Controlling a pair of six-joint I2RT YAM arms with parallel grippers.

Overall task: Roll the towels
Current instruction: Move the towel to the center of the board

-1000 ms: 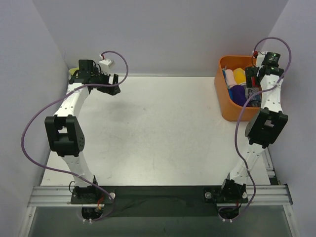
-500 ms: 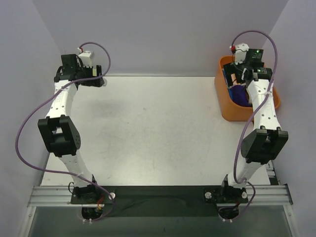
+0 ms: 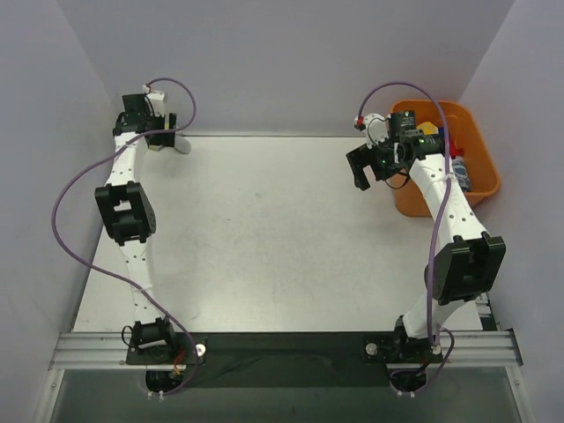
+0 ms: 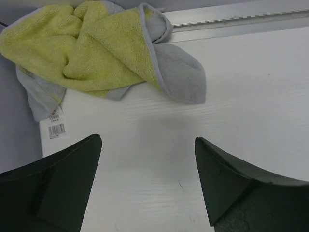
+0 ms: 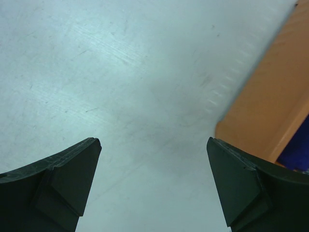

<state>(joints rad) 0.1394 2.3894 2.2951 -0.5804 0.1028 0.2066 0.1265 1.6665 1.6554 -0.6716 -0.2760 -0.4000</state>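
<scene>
The pale yellow-green towel (image 4: 96,53) with a grey edge lies crumpled in the table's back left corner, its white tag (image 4: 55,126) at its left. Only bits of it show in the top view. My left gripper (image 4: 147,159) is open and empty, just short of that towel and apart from it; it also shows in the top view (image 3: 161,139). A blue-and-white patterned cloth (image 3: 459,172) lies in the orange basket (image 3: 419,198). My right gripper (image 3: 370,165) is open and empty over bare table, just left of the basket (image 5: 270,111).
The basket stands at the back right against the right wall and holds a yellow item (image 3: 429,129) and something dark blue (image 5: 297,157). Walls close the table on the left, back and right. A metal rail runs along the back edge (image 4: 241,24).
My right gripper has come out from over the basket and moved left above the table. My left arm has swung further toward the back left corner, facing the yellow-green towel.
</scene>
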